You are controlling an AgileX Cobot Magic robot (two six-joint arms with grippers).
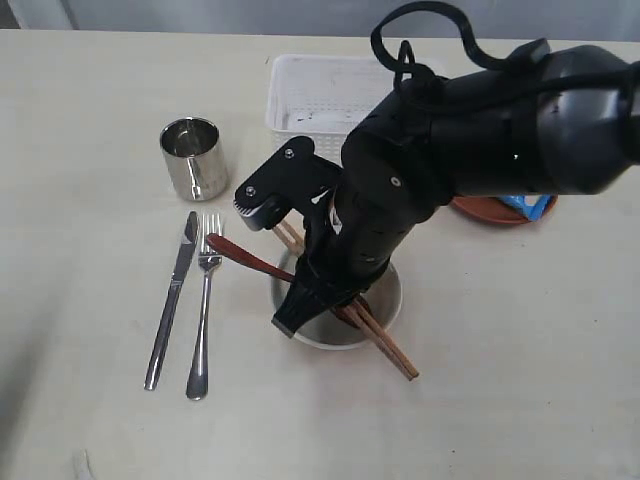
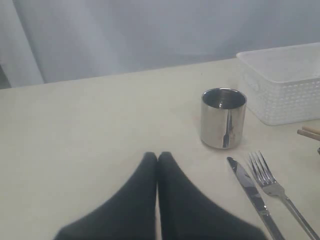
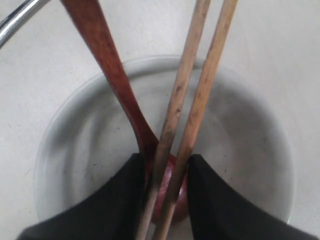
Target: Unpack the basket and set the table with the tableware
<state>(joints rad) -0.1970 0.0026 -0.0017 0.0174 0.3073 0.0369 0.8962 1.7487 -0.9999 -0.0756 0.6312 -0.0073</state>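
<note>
The off-white bowl (image 1: 396, 298) (image 3: 75, 150) stands near the middle of the table (image 1: 520, 360). Two wooden chopsticks (image 1: 392, 352) (image 3: 200, 100) and a reddish-brown spoon (image 1: 245, 257) (image 3: 110, 70) lie in it. My right gripper (image 1: 333, 315) (image 3: 165, 160) reaches down into the bowl, its jaws pressed on both chopsticks, with the spoon's head under them. The steel cup (image 1: 193, 157) (image 2: 223, 117), knife (image 1: 172, 300) (image 2: 250, 190) and fork (image 1: 204, 310) (image 2: 272, 185) rest on the left. My left gripper (image 2: 158, 156) is shut and holds nothing, over bare table.
The white basket (image 1: 320, 95) (image 2: 285, 85) stands at the back, partly hidden by the right arm. A brown plate (image 1: 490, 212) with a blue bag (image 1: 527, 206) on it shows behind that arm on the right.
</note>
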